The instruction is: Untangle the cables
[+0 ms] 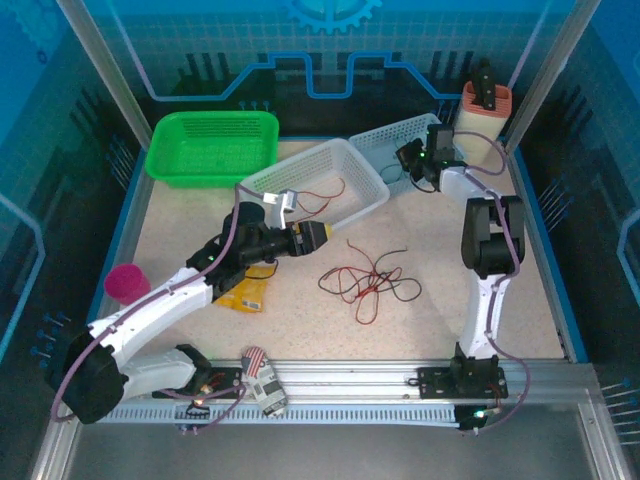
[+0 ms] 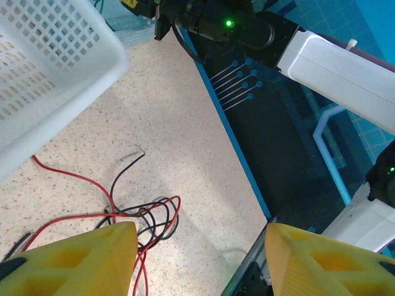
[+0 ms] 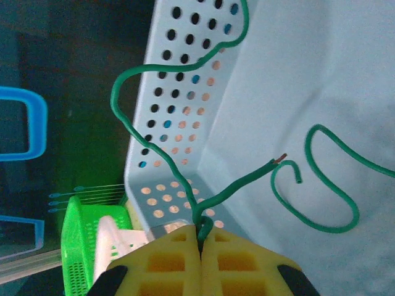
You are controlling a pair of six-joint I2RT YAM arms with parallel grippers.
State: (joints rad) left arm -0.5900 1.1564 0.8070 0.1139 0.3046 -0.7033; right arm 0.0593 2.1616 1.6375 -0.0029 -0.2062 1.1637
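The right claw point(image 3: 200, 237), shut on the green cable point(image 3: 247, 179), holds it over the basket point(image 3: 296, 74) just ahead; release it low, I think. The left claw point(image 2: 199, 237), half open and empty, hangs above the red-black tangle point(image 2: 154, 213) on the bench point(image 2: 185, 123).

We see a green basket point(image 1: 212, 145) well to the left of the left jaws and beyond them, and a white basket point(image 1: 362, 203) just beyond them. A light blue basket point(image 1: 385, 135) lies beneath the right jaws. A yellow packet point(image 1: 248, 292) and pink cup point(image 1: 125, 282) sit on the counter point(image 1: 420, 330), left of the left jaws.
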